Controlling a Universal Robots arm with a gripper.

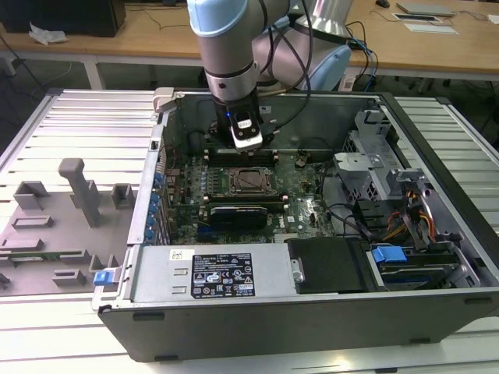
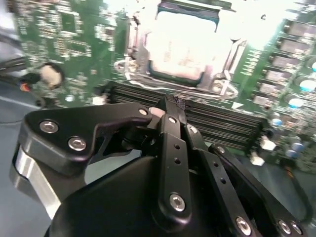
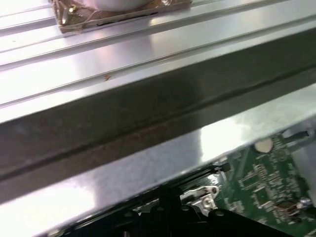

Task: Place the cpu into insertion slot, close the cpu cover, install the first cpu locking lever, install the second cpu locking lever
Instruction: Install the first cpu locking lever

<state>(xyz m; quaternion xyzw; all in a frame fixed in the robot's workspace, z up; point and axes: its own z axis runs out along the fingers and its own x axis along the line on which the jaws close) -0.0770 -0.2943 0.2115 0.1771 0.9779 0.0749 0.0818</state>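
Note:
In the exterior view my gripper (image 1: 245, 142) hangs inside the open computer case, just behind the insertion slot (image 1: 248, 181) on the green motherboard (image 1: 300, 206). The cpu (image 2: 178, 47) lies in the slot, its silvery top glaring bright. The cpu cover (image 2: 139, 47) sits flat around the cpu as a metal frame. A thin wire locking lever (image 2: 173, 85) runs along the socket's edge nearest the fingers. In the second wrist view the gripper (image 2: 169, 104) is shut with nothing in it, hovering over the long black memory slots (image 2: 227, 126) beside the socket.
The case wall (image 3: 148, 123) and the ribbed metal table (image 3: 148, 44) appear in the first wrist view. A grey fixture tray (image 1: 70, 206) lies at the exterior view's left. The power supply (image 1: 226, 273), a black bar (image 1: 245, 210) and a drive cage (image 1: 374, 171) crowd the case.

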